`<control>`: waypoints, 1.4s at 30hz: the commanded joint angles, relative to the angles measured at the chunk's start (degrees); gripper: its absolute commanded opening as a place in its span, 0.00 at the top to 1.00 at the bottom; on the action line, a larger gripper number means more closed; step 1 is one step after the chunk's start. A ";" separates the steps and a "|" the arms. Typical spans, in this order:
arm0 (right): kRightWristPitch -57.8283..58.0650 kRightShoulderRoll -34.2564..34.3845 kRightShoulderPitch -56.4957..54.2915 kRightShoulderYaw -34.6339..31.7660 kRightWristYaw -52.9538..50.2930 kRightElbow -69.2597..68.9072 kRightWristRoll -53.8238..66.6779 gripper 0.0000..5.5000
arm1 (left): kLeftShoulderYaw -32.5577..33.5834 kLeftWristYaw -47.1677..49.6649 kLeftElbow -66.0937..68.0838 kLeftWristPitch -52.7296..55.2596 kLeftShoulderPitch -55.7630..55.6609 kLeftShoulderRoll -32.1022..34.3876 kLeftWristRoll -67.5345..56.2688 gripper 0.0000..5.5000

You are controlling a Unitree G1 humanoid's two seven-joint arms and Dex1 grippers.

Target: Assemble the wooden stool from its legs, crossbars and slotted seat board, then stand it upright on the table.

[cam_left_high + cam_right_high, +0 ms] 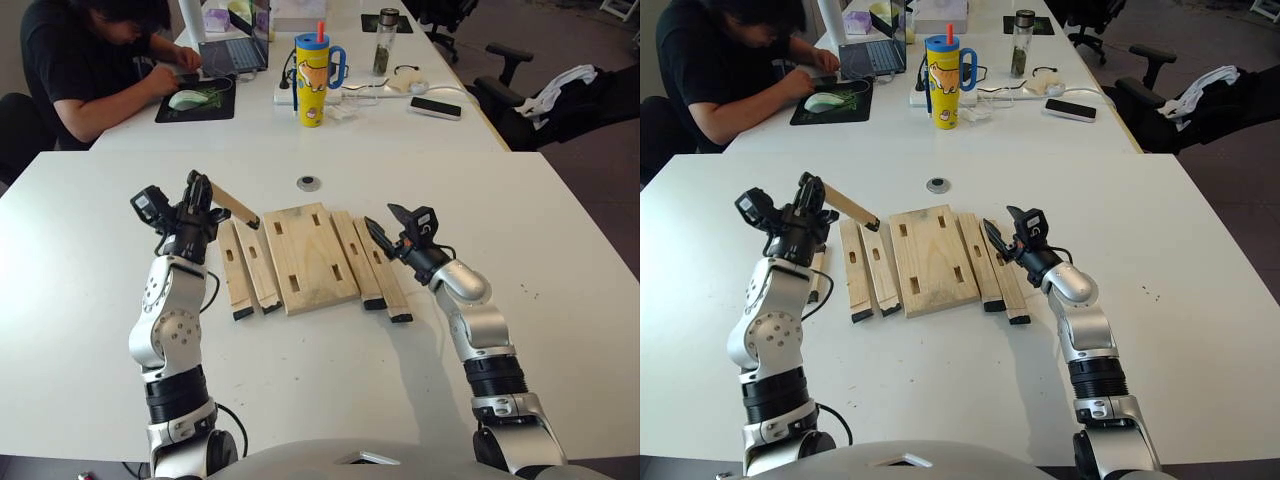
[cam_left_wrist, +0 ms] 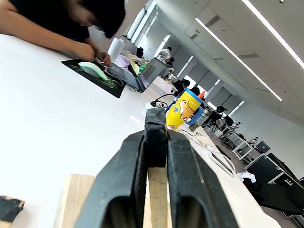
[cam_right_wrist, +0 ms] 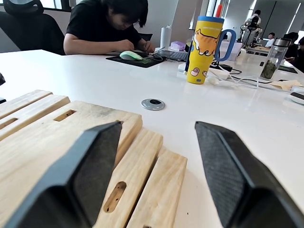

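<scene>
My left gripper [image 1: 197, 197] is clamped tight on one end of a crossbar [image 1: 236, 206], raised off the table [image 1: 90, 270]. Its long axis slants down, dark tip pointing at the seat board [image 1: 310, 258]'s far left corner. My right gripper [image 1: 384, 230] hangs spread wide, holding nothing, over the legs [image 1: 372, 268] lying lengthwise just right of the board.

Left arm [image 1: 165, 325] and right arm [image 1: 478, 330] are being covered by rounded silver-grey shells, divided into segments by black ribbed bands. Small dark screw recesses are being shown on the left shell. A thin black cable [image 1: 211, 288] is being looped out at 3 o'clock of the left forearm. Left gripper [image 1: 200, 190] and right gripper [image 3: 158, 126] are being housed in matte black. The wedge-shaped fingers [image 3: 90, 171] are being faced with fine-textured pads.
</scene>
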 commanded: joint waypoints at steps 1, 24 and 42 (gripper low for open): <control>1.39 0.05 -1.91 0.97 1.09 0.52 -0.04 0.48 | -1.57 2.37 0.75 -0.60 3.07 -4.43 -0.85 0.92; 2.72 0.19 -5.45 4.77 5.26 2.77 -0.55 0.48 | -5.92 8.05 12.30 -12.95 2.32 -7.34 -6.95 0.92; 2.53 1.01 -5.07 5.47 4.69 2.59 -0.69 0.48 | -8.42 11.92 15.24 -16.81 1.01 -6.03 -7.34 0.92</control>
